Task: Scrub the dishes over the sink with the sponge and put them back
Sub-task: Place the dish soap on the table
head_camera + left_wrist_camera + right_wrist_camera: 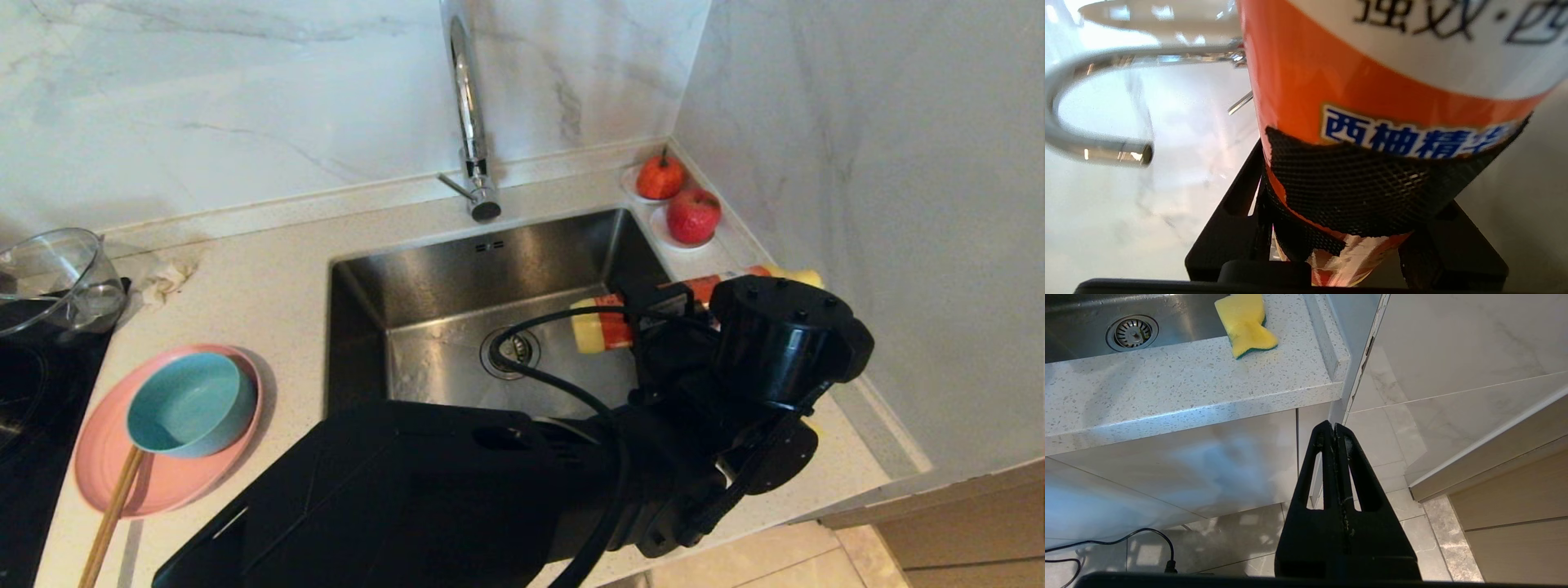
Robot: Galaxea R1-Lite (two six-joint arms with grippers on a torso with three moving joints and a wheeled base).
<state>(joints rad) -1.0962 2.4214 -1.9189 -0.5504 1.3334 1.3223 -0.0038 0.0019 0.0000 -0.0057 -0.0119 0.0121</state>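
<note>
The left pincer (653,318) is grasping the detergent bottle (608,324) over the sink (424,278), readying soap; the next move is probably dosing the sponge (1246,324).

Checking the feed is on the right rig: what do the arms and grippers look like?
Left arm: bulky matte black housings, round screw-studded wrist cap, loose black cable looping alongside. Left gripper fingers carry black mesh-textured pads. Right gripper: black, tapering triangular fingers with slotted cut-outs.

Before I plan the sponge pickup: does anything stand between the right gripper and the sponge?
The right gripper, shut, hangs out past the counter's edge, higher than the top. The sponge lies on top beside the sink, and nothing stands between them.
</note>
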